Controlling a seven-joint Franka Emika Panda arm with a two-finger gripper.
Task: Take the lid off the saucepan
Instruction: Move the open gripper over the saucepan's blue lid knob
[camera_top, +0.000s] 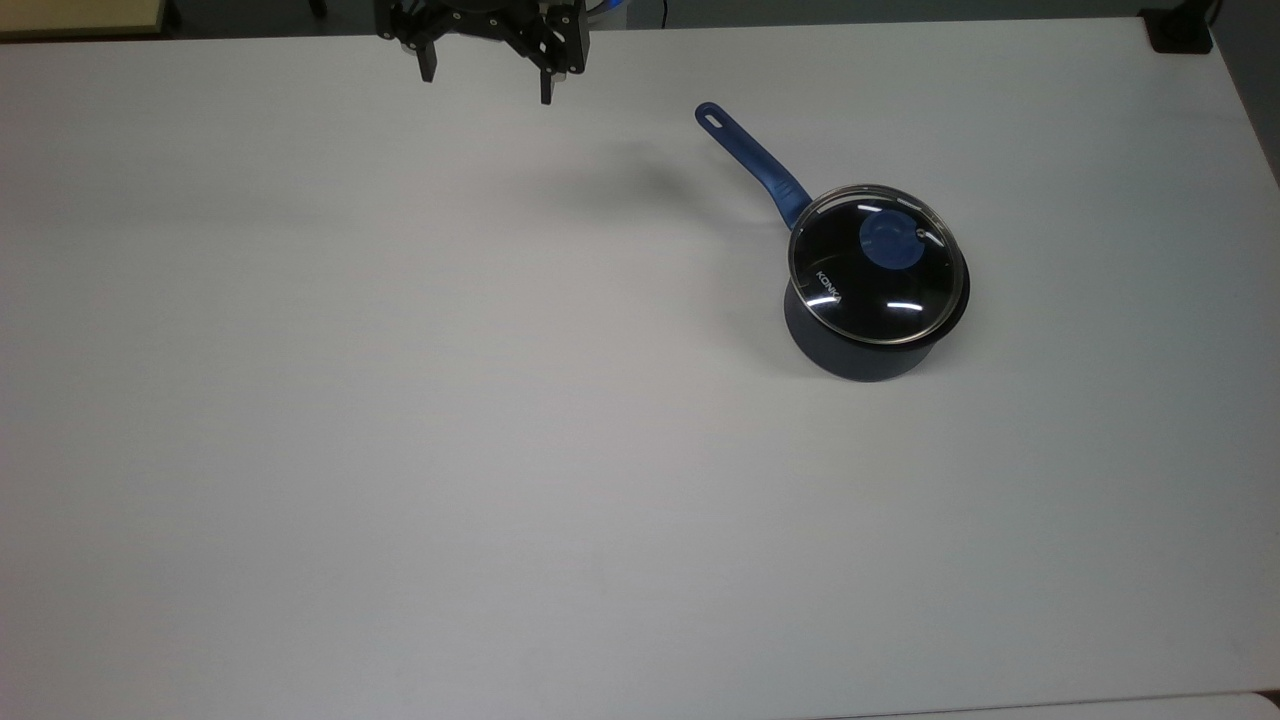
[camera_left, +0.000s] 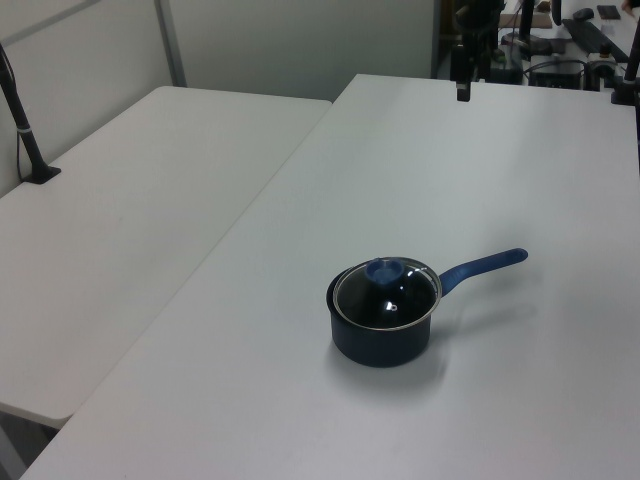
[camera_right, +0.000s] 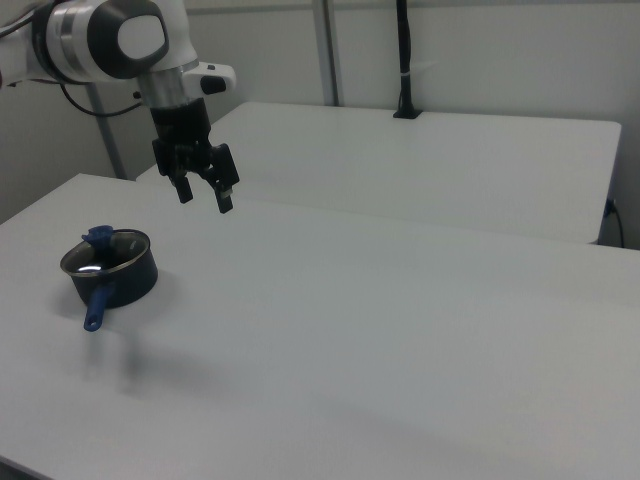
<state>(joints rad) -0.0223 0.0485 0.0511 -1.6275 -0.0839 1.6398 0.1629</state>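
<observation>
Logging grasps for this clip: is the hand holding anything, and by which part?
Nothing is held. The hand is open in the air, away from the saucepan, whose lid is on.

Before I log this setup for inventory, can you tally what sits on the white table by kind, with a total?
Saucepan: 1, dark navy with a long blue handle.
Lid: 1, clear glass with a blue knob, resting on the pan.
Total: 2 things on the table.
The gripper hangs open above the table, touching neither.
</observation>
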